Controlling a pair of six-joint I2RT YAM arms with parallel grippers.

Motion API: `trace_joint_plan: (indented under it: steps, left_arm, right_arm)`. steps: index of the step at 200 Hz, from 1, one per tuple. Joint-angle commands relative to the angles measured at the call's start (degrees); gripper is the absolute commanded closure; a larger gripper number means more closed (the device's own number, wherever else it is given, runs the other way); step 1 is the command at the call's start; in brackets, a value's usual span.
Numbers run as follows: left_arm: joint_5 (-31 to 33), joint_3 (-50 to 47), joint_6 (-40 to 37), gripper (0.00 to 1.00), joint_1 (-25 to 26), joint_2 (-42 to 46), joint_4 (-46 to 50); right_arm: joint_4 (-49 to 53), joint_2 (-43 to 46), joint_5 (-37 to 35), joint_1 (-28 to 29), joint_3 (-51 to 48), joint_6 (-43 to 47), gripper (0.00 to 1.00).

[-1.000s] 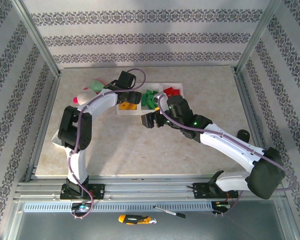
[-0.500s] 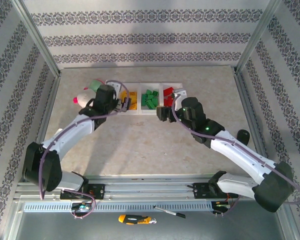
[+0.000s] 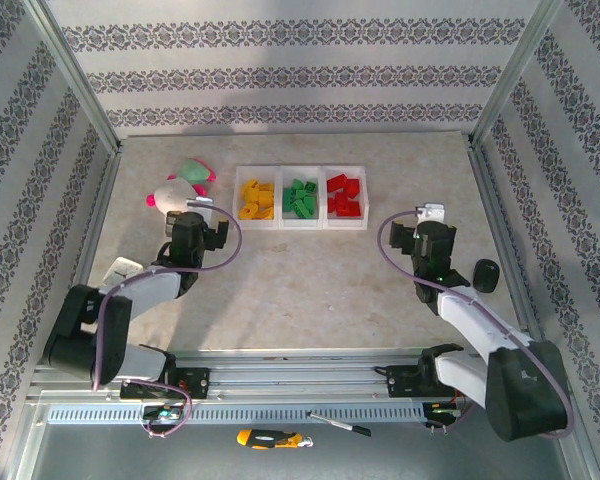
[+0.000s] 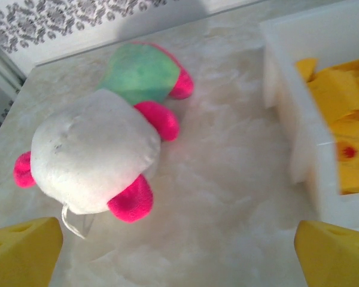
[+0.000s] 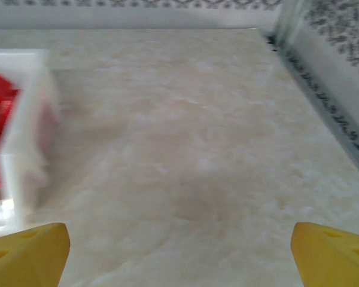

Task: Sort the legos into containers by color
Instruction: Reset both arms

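Wide open, the left claw [image 4: 179, 257] holds nothing. Its 2 yellow fingertips [image 4: 24, 251] stand at the far edges of the wrist view, with the plush and bare table [image 4: 227, 179] beyond them. It hangs low over the left side of the table, near the plush [image 4: 96, 149] and close to the yellow legos.

To the right, at the far middle of the table, stands the row of 3 joined bins [image 3: 300, 226]. The left bin holds the yellow legos [image 3: 255, 198], the middle one the green legos [image 3: 300, 196], and the right one the red legos [image 3: 344, 195]. From above, each bin seems to have 1 colour only.

Further right, the right claw [image 5: 179, 254] is also spread wide and empty. It hangs over bare table, apart from the bins, and the red bin is a blur at the left edge of its wrist view.

Every lego that I can see lies in a bin of its own colour, so I judge the sorting to be done, or very nearly. What may be left is only a check — a brick could be hidden under an arm.

As for brands, labels or writing, I can read none; the walls carry only an ornament pattern.
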State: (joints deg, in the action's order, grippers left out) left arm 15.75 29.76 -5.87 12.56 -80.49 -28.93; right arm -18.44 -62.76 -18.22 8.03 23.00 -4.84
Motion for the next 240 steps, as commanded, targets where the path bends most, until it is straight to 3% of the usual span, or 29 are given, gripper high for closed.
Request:
trace_joint_plan:
  steps: [1,23,30,54,74,90,126,161,208,240]
  left_arm:
    - [0.57,-2.08,-1.0,0.01,-2.64,-4.68,-11.98]
    - [-1.81,-1.33,1.27,0.01,-5.0,-8.27,-13.1]
    - [-5.26,-0.39,2.54,0.01,-6.67,-7.81,-9.79]
    - [-15.25,-2.32,6.43,0.01,-12.44,-8.25,-13.46]
    - [-18.37,-4.7,6.05,0.01,-13.0,-8.57,-18.0]
    - [-18.01,-8.63,5.8,0.01,-13.09,-11.58,-29.17]
    - [-14.54,-7.97,7.47,0.01,-13.11,-10.21,-25.08]
    - [-13.61,-8.75,7.41,0.01,-13.04,-10.87,-28.09]
    - [-18.56,-7.27,5.65,0.01,-13.0,-10.7,-24.64]
    - [-18.49,-7.17,5.6,0.01,-13.0,-10.73,-24.59]
  right_arm:
    - [-17.62,-4.33,0.63,-3.57,-4.48,2.67,0.04]
    - [-25.95,-9.85,2.9,-5.33,-5.52,1.24,0.03]
    - [-27.93,-11.59,3.29,-5.4,-5.41,1.12,0.03]
    - [-34.25,-18.78,6.21,-6.1,-4.67,0.82,0.03]
    - [-39.36,-24.08,9.33,-6.19,-4.81,1.89,0.02]
    - [-41.47,-25.14,11.55,-6.45,-4.78,2.19,0.02]
    - [-37.73,-25.05,9.83,-6.54,-3.67,1.5,0.02]
    - [-37.37,-24.87,9.82,-6.54,-3.68,1.54,0.02]
    - [-37.33,-24.78,9.87,-6.54,-3.68,1.59,0.02]
    - [-37.24,-24.84,9.95,-6.49,-3.67,1.76,0.02]
